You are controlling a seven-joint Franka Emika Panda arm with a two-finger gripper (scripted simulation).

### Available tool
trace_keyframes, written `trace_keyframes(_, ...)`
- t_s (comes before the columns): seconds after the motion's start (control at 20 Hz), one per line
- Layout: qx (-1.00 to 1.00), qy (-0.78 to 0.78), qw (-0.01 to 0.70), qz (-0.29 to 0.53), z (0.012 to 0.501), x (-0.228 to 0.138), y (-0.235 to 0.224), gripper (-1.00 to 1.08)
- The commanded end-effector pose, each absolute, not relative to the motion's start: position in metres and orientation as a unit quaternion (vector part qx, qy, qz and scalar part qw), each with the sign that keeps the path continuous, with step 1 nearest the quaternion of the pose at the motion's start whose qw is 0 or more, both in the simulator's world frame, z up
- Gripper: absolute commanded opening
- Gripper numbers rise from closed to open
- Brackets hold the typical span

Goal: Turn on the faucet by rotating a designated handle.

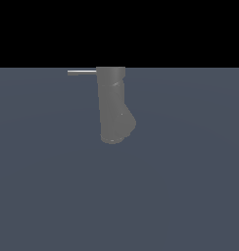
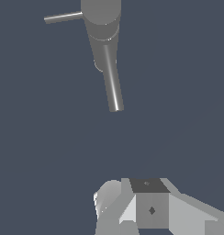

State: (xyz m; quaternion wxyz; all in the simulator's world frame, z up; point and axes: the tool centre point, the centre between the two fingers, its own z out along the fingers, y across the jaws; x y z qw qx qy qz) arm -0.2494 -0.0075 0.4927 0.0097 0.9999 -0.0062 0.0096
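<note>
Faucet (image 1: 112, 105) stands at the middle of the blue-grey bench (image 1: 190, 186) in your exterior view, its handle (image 1: 82, 72) jutting toward that view's left near the top. Both views show a slim spout, and only your wrist view adds the end effector (image 2: 150, 209), well apart from the faucet; you cannot tell whether it is spread.

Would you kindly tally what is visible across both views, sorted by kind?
Faucet: 1
Handle: 1
Spout rod: 1
Gripper (wrist view only, partly visible): 1
Total: 4
</note>
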Motion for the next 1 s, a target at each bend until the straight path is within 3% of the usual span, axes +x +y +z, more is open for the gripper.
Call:
trace_keyframes(0.0,1.000,-0.006,0.010,0.010,0.493,-0.249,-0.008,-1.00)
trace_keyframes(0.95,0.999,-0.030,-0.019,0.004,0.494,-0.240,-0.014,-1.00)
